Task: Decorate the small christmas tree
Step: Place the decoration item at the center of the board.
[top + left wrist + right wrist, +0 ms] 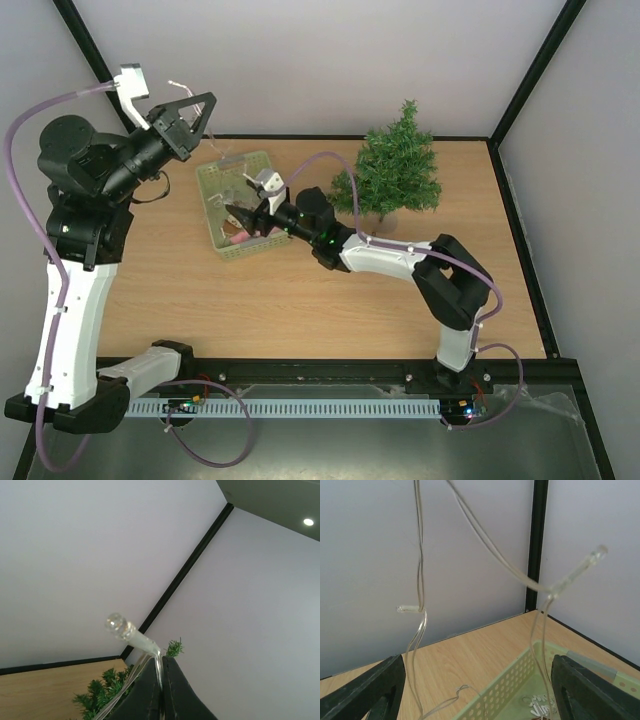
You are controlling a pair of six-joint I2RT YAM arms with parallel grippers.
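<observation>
The small christmas tree (395, 170) stands at the back right of the table, and its green branches (100, 692) show low in the left wrist view. My left gripper (205, 105) is raised high over the table's back left, shut (161, 661) on the clear wire of a light string, just below a bulb (120, 625). From there the light string (420, 580) hangs down in two strands, with small bulbs (585, 562), into the pale green basket (215, 180). My right gripper (240, 215) reaches over the basket. It is open (476, 662), and the strands hang loosely between its fingers (370, 690).
The basket's perforated wall (520, 680) holds small white pieces (537, 707) and something pink (237, 238). A loop of wire (455, 692) lies on the wooden table beside the basket. Grey walls with black frame posts close off the back and sides.
</observation>
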